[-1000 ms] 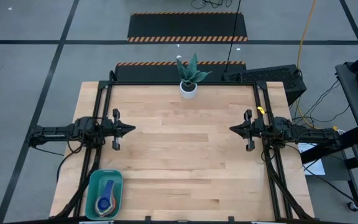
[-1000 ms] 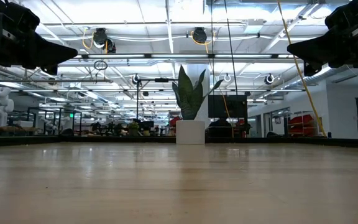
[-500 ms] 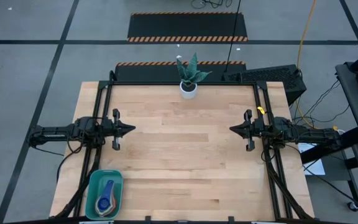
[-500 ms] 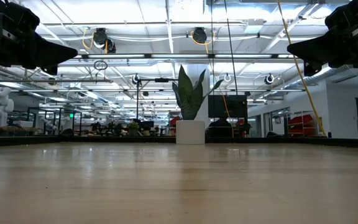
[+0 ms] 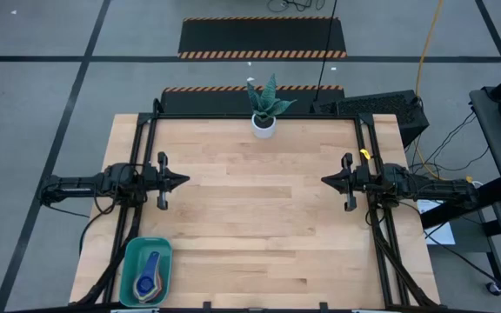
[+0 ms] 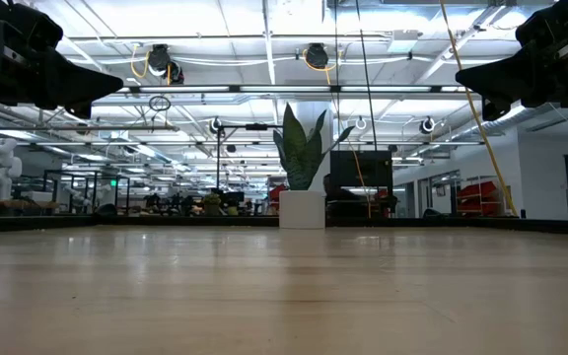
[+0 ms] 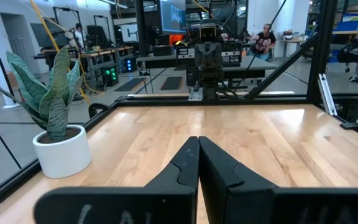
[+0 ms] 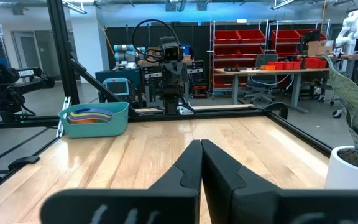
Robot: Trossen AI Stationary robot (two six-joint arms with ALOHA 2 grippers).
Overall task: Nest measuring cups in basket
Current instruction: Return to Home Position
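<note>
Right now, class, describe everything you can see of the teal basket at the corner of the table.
The basket is a shallow teal tray, rectangular with rounded corners, plastic by its look. It sits flat and upright on the wooden table, at the corner in the high view's lower left. Inside it lies a nested stack of coloured measuring cups, with a light blue handle showing on top. Nothing else touches it.

Overhead looks straight down, low skims level, wrist cameras face each other; all share the pale wooden table (image 5: 259,200).
</note>
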